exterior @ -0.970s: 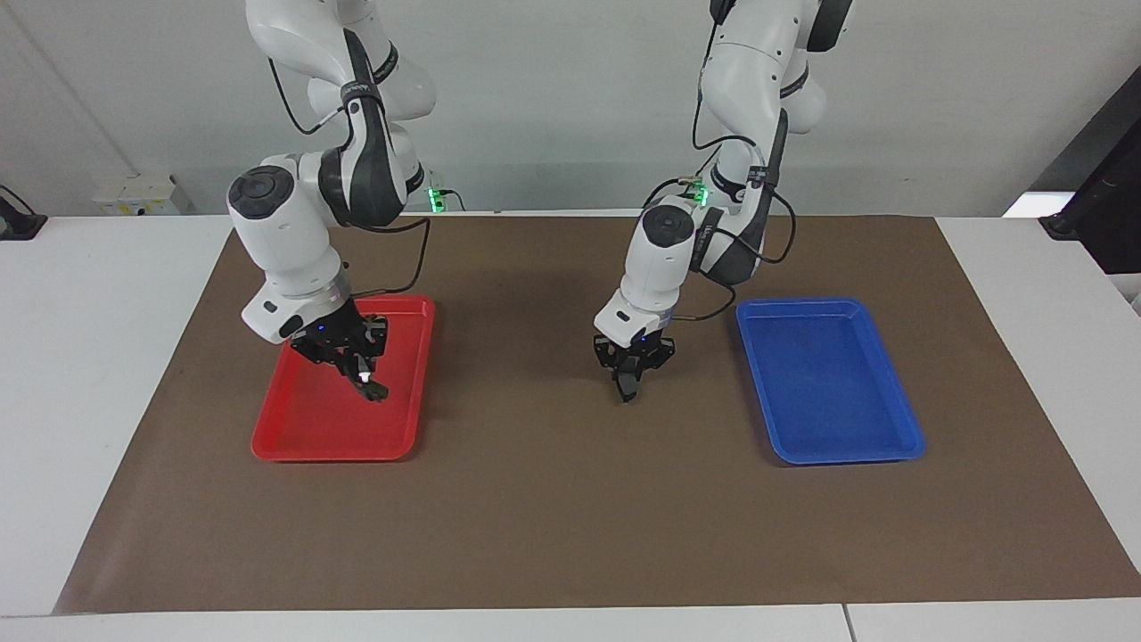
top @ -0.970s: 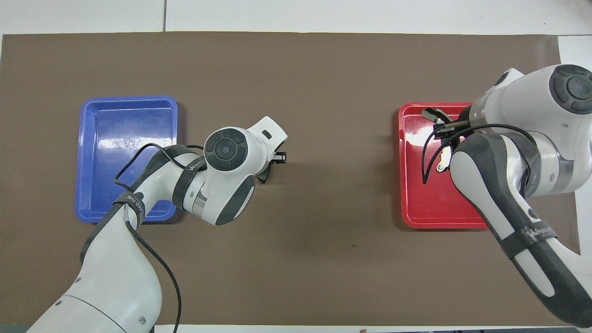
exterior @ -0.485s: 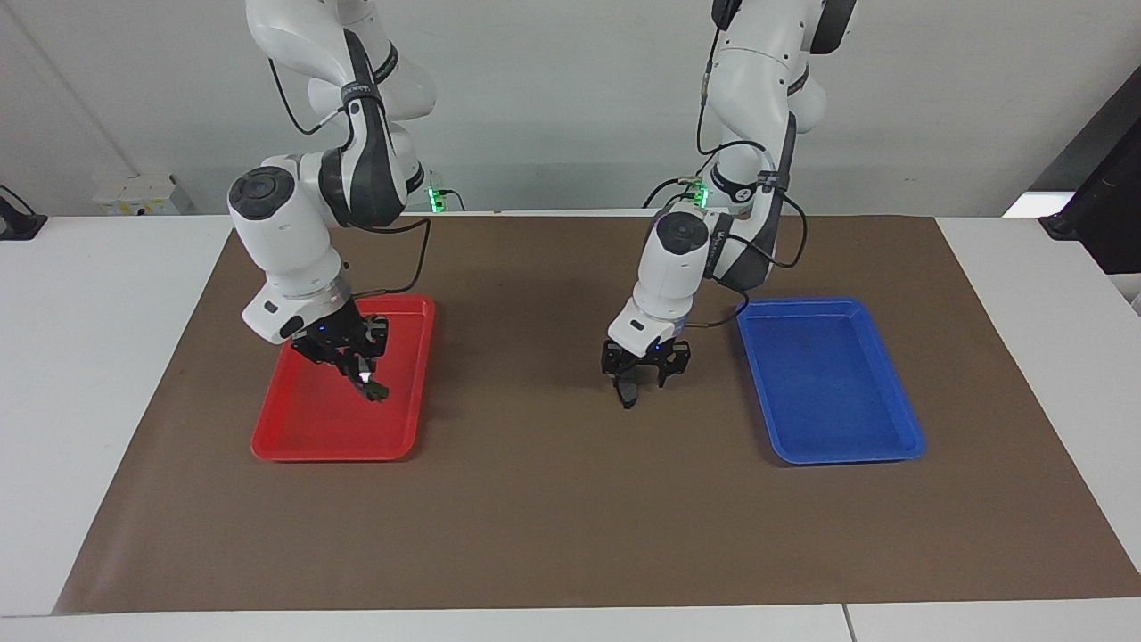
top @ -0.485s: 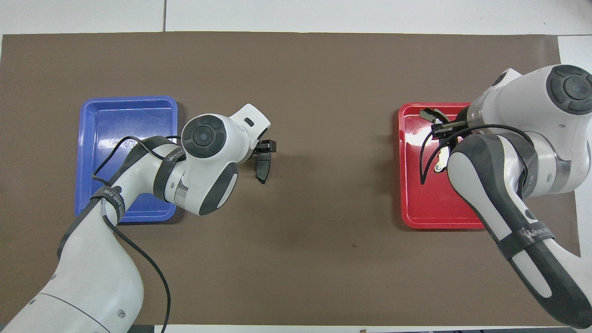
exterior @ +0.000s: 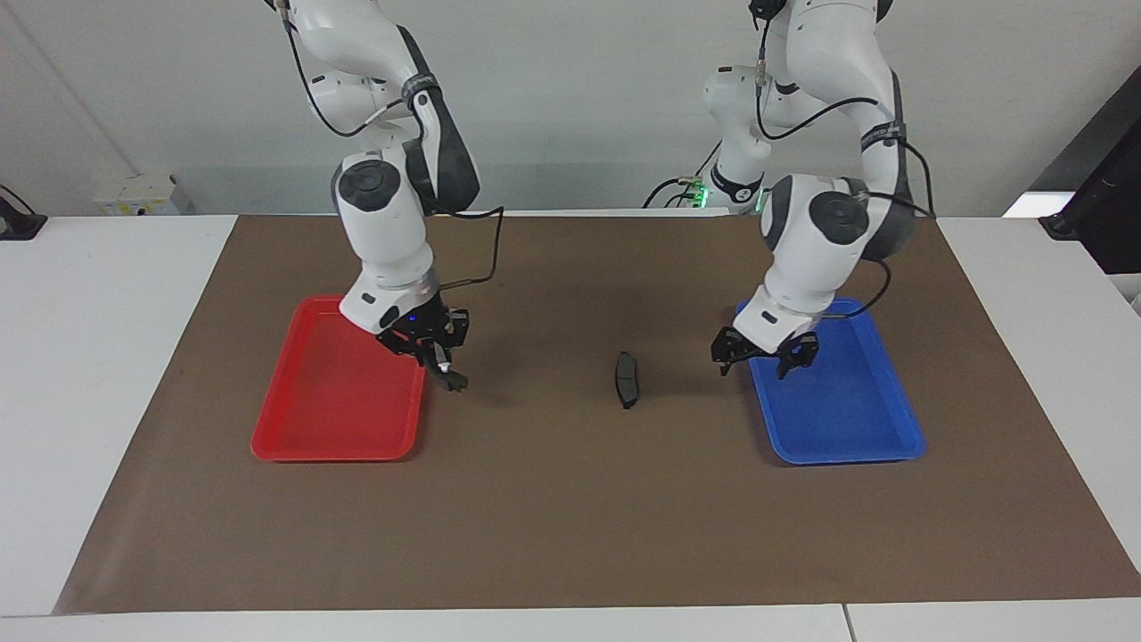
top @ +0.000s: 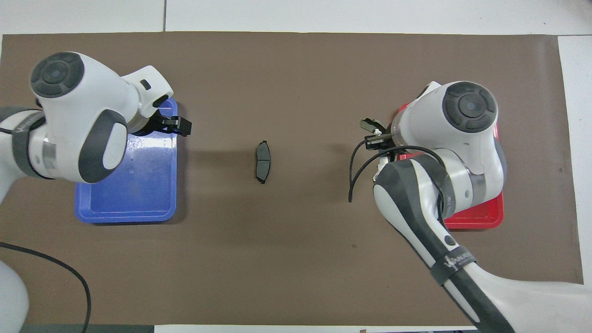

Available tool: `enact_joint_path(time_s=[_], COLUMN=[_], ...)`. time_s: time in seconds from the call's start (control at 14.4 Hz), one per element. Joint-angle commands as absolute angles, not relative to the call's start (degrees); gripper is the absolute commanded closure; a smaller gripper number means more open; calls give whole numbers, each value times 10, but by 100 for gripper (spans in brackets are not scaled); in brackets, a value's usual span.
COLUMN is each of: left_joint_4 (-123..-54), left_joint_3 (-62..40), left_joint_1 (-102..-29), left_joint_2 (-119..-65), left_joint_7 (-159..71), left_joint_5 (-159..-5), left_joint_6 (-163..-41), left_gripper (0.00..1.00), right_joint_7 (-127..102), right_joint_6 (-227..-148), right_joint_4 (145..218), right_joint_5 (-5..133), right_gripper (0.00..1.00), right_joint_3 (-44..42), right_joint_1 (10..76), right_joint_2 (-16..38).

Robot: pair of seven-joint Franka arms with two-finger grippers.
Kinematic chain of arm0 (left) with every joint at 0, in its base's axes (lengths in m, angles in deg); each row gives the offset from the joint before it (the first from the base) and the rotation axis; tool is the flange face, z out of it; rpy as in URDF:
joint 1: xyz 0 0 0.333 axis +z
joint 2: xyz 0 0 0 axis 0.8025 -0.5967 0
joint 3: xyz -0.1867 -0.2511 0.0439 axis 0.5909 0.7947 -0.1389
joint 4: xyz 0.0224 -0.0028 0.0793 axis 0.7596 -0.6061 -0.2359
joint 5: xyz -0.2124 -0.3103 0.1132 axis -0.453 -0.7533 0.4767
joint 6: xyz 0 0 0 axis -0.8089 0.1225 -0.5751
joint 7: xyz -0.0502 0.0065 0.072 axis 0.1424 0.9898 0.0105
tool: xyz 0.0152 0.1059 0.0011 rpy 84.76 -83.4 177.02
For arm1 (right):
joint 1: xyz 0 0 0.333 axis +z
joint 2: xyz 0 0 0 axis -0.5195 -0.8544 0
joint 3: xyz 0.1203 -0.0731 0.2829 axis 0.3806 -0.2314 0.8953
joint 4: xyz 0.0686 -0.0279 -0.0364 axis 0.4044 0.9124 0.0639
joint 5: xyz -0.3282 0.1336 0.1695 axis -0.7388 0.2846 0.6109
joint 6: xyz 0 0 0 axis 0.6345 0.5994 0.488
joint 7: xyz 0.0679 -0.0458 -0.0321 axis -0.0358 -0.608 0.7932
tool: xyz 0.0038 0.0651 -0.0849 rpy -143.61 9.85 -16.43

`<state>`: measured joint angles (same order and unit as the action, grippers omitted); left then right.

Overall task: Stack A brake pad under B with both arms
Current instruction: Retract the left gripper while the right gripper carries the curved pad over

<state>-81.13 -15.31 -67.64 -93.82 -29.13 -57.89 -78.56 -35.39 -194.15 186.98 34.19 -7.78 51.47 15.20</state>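
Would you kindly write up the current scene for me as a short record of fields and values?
Surface: brown mat on a white table
Small dark pad: lying on the mat, between the two trays, held by nothing
Curved brake shoe: held by the right tool, over the mat by the red tray's edge
Left tool: open, holding nothing, over the blue tray's edge
Red tray: toward the right arm's end
Blue tray: toward the left arm's end
Stack: not yet made

A brake pad flat on mat, between blue tray and red tray.
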Motion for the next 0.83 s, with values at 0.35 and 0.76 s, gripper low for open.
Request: enact_joint_path(time_s=[0.35, 0.76], left_joint_4=[-725, -717], left_joint_3=[-153, -153], left_joint_1=[-587, -574], left_joint_2=[-859, -804], left_joint_7=[-162, -161], left_joint_5=[-583, -581], left_joint_6=[-589, -507], left_gripper=[1, 1], right_joint_7=[-580, -603], right_joint_6=[-1913, -1950], right_joint_4=[1657, 1627], right_joint_5=[342, 342], right_gripper=[100, 100], right_joint_3=[-79, -79], right_joint_1=[642, 682], right_joint_2=[-37, -90])
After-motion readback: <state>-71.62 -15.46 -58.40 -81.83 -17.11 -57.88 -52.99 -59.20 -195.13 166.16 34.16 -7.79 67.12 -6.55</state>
